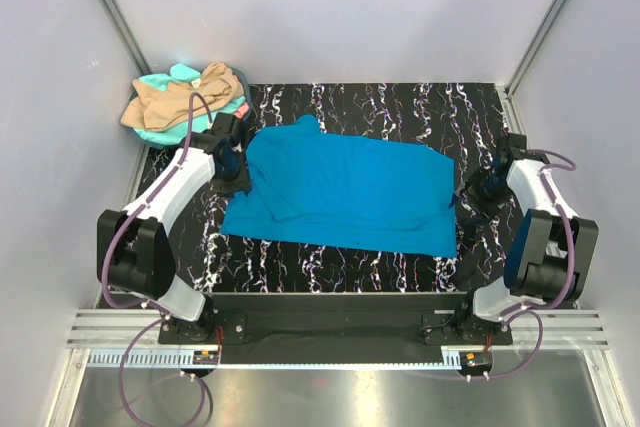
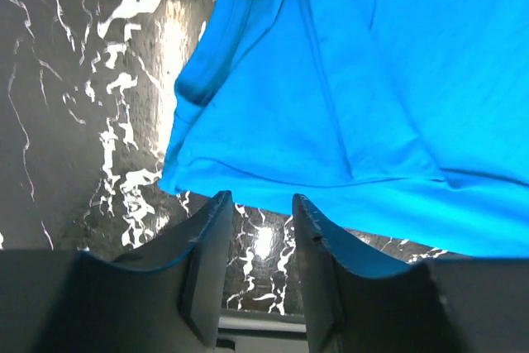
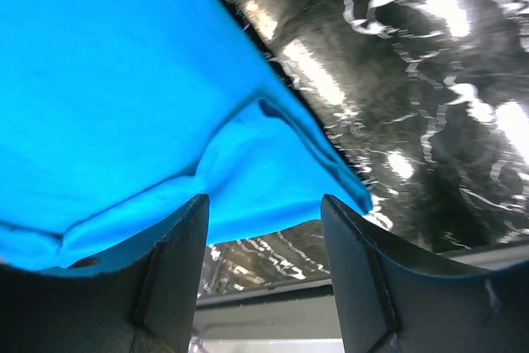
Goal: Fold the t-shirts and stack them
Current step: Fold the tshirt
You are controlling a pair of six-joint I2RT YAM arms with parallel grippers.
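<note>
A bright blue t-shirt (image 1: 345,192) lies partly folded in the middle of the black marbled table (image 1: 400,107). My left gripper (image 1: 237,172) sits at its left edge, just short of the cloth. In the left wrist view this gripper (image 2: 261,198) is open and empty, with the blue t-shirt (image 2: 372,80) just beyond its tips. My right gripper (image 1: 470,192) is at the shirt's right edge. In the right wrist view it (image 3: 264,202) is open, with only table between its fingers, and a corner of the blue t-shirt (image 3: 124,80) lies just past them.
A heap of other t-shirts lies at the back left corner, tan (image 1: 185,97) on top of mint (image 1: 160,82), with a bit of pink (image 1: 241,107) showing. White walls with metal posts (image 1: 115,7) close in the table.
</note>
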